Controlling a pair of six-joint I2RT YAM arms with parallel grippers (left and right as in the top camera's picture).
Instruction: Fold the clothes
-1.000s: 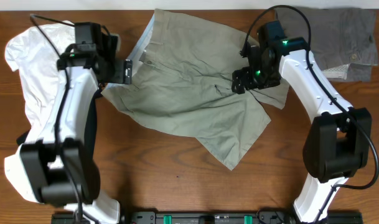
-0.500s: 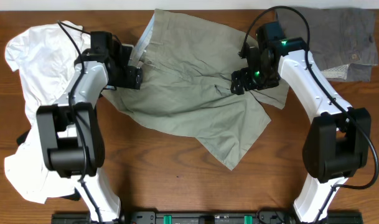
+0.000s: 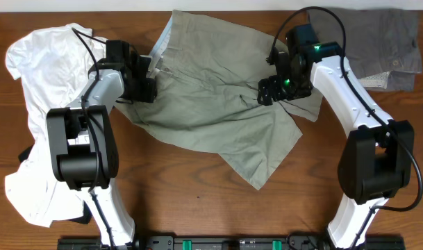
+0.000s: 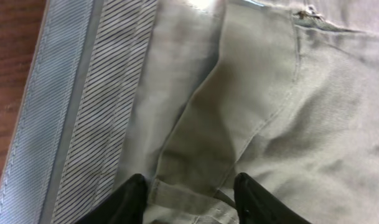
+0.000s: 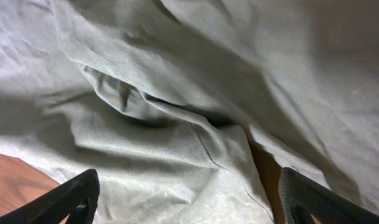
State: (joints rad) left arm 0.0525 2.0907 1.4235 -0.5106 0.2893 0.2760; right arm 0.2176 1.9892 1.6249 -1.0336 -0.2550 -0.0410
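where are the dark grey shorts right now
Overhead view: the dark grey shorts lie in the far right corner, just past the right claw and the khaki shorts.

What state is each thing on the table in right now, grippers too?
khaki shorts: spread out, wrinkled, unfolded.
white T-shirt: crumpled in a heap.
grey shorts: lying loose, no gripper on them.
left gripper: partly open, astride the waistband.
right gripper: wide open over the khaki fabric.
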